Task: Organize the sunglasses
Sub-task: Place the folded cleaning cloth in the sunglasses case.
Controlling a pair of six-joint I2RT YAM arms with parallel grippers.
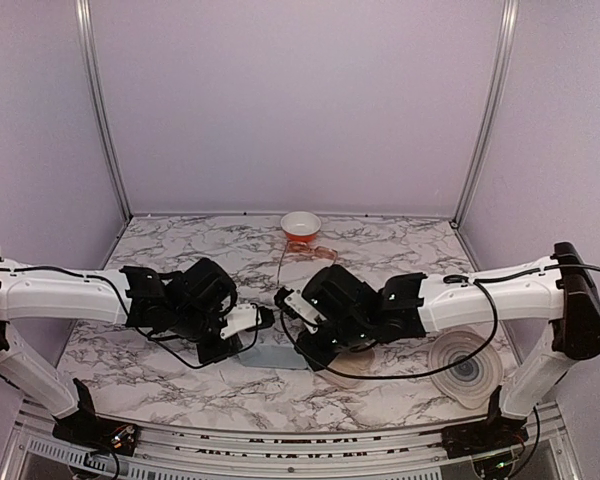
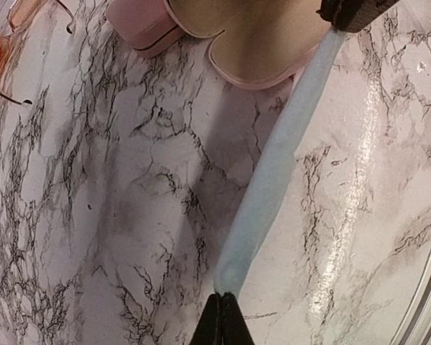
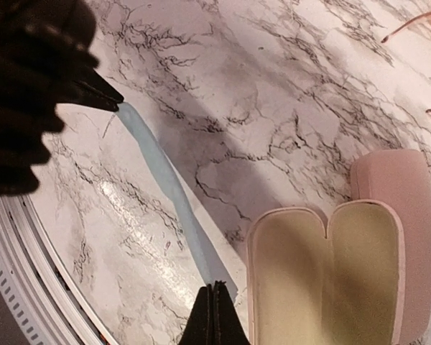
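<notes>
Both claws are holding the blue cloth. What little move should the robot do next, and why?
Probably move the left claw and right claw to the right to bring the blue cloth over the case. Each pinches one end, and it's stretched tight beside the open pink case, whose lining is bare. Lowered there, it would likely go inside.

The top camera hangs high behind both arm bases, looking down and forward across the whole marble table to the back wall. Each wrist camera sits close over the marble, sighting past the left gripper or the right gripper from opposite ends of one light blue cloth. Both wrist views also catch the open pink case.
</notes>
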